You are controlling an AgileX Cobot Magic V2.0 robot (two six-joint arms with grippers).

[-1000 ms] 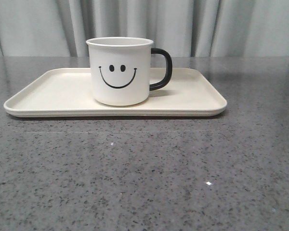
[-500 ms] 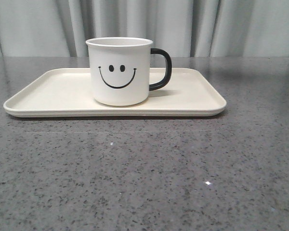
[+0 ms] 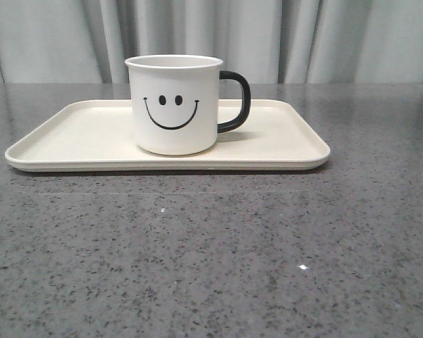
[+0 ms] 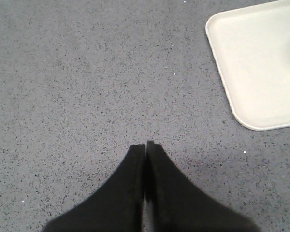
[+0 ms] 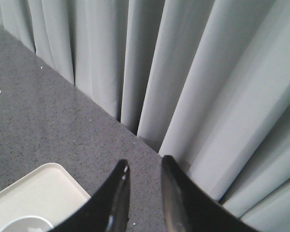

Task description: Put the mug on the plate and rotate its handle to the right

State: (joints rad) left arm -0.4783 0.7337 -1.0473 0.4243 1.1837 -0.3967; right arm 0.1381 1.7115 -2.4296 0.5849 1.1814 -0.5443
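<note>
Nearest the camera, bare speckled grey table (image 3: 211, 260) runs up to the plate (image 3: 63, 137). On the plate, a little left of its middle, stands the mug (image 3: 175, 104), upright, its black smiley print facing front and its handle (image 3: 237, 101) pointing right. No brand or writing shows on either. Behind the plate hang pale curtains (image 3: 268, 39). Off the plate's corner, the left tool (image 4: 145, 145) has its tips together, holding nothing. Above the plate's far corner, the right tool (image 5: 144, 169) has its tips slightly apart, empty.
</note>
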